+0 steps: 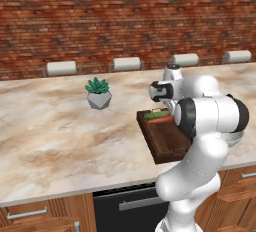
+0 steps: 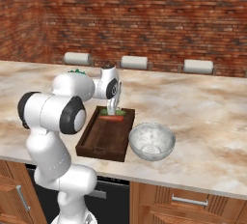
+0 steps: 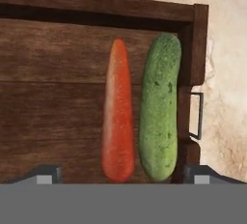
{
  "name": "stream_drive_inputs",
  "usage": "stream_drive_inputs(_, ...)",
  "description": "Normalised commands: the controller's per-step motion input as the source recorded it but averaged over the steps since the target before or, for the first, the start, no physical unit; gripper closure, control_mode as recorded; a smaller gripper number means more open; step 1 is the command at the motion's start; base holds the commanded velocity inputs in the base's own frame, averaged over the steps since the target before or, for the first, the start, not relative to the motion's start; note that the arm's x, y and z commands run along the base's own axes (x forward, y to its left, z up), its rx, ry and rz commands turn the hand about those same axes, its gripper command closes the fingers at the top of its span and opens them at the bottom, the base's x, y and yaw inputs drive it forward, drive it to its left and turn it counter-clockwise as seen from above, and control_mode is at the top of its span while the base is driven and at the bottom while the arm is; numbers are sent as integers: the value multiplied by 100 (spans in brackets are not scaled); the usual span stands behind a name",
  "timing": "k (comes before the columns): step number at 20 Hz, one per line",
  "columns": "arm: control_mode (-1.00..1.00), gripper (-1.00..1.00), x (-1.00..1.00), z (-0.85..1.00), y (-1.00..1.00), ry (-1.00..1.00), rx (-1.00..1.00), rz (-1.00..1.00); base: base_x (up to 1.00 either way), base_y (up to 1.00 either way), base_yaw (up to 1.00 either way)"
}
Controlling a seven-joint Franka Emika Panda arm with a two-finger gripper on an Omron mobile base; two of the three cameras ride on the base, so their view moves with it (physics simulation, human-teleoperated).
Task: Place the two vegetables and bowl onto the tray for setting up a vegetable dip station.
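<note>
Tray [image 2: 103, 143] is what I am watching first, lying dark and brown on the marble desk [image 1: 55, 136] near its front edge; I am seeing the speckled bowl [image 2: 151, 141] sitting on the desk just beside the tray's right side, outside the rim; I am also noticing a spiky green plant in a grey pot [image 1: 99, 94] standing well apart to the left; inside the tray, at its far end, the cucumber [image 3: 159, 108] is lying along the short rim by the handle cut-out, and the carrot [image 3: 118, 112] is lying just beside it, parallel, nearer the tray's middle; the gripper [image 3: 120, 174] is hanging over the two vegetables, and its jaws are standing wide apart, gripping nothing, with one tip showing on each side of the pair.
</note>
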Motion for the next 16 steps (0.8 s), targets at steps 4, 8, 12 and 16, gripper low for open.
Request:
stream_drive_inputs(4,-100,-100,-19,49,-1,0,0,-8,0,0,0)
stream_drive_inputs(8,-100,-100,-25,45,-3,0,0,-18,0,0,0)
stream_drive_inputs(12,-100,-100,-42,26,-5,0,0,-26,0,0,0)
stream_drive_inputs(16,-100,-100,-50,14,-18,0,0,-32,0,0,0)
